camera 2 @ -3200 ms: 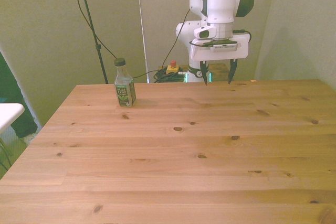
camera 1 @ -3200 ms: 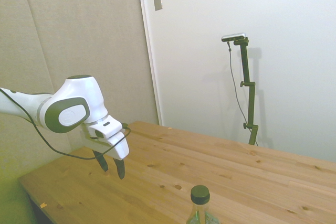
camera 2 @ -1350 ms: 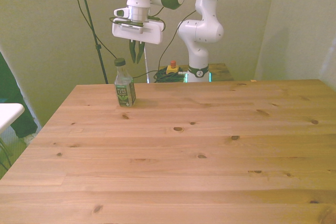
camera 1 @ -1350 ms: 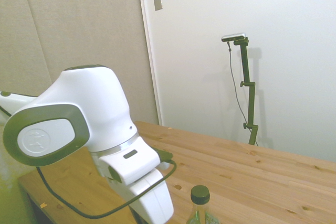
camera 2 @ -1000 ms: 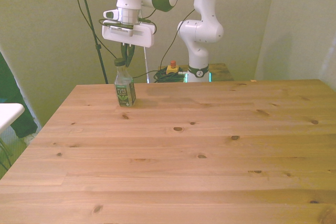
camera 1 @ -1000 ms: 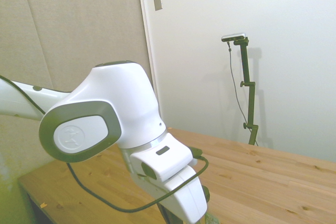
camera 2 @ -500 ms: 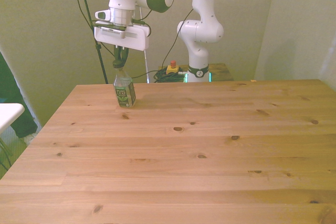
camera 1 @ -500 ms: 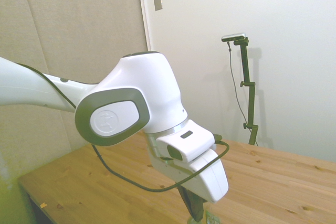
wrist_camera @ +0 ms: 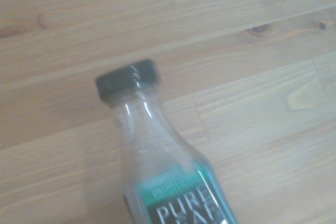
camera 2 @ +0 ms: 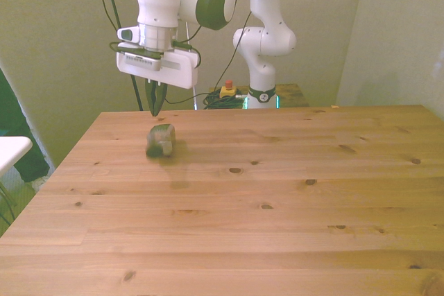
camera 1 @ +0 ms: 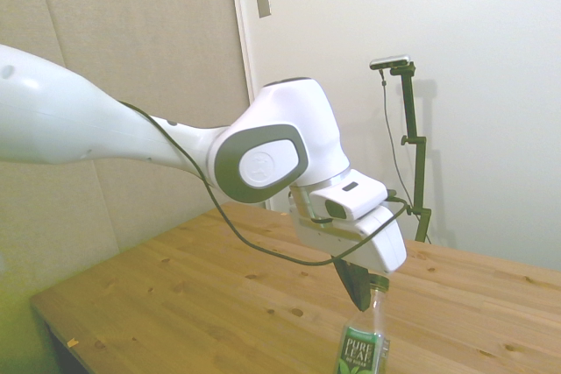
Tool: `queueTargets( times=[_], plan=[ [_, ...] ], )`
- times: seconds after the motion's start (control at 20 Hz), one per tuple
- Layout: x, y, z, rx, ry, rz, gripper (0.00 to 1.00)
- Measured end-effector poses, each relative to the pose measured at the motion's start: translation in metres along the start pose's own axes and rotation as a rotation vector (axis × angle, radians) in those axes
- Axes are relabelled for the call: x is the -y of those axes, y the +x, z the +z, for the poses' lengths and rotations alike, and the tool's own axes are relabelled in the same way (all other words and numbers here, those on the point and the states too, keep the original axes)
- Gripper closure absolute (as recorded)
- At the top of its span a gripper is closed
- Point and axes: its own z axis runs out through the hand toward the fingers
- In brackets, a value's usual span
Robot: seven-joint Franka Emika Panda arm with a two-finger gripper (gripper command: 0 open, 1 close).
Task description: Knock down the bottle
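The bottle (camera 2: 159, 140) tips over, blurred, on the bench (camera 2: 277, 199). The jaws (camera 2: 154, 107) above it look together.

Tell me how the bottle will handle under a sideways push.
Probably light: the bottle looks clear and empty near the neck. Likely tippy: slim and tall, it shows as a motion blur in the front view. Its smooth plastic may slide on the wooden table.

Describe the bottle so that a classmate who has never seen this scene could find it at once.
Start at the wooden table and go to its far corner at the front view's left, just below the white arm's gripper. There the bottle shows as a blur, tipping over. It is slim clear plastic with a dark cap and a green Pure Leaf label.
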Motion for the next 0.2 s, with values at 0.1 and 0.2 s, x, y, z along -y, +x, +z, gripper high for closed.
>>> queueTargets(
  times=[0.1,0.2],
  plan=[
    [0.0041,0.0052,0.0073,0.008,0.004,0.012,1.00],
    [0.0013,0.0097,0.0077,0.011,0.018,0.032,1.00]
  ],
)
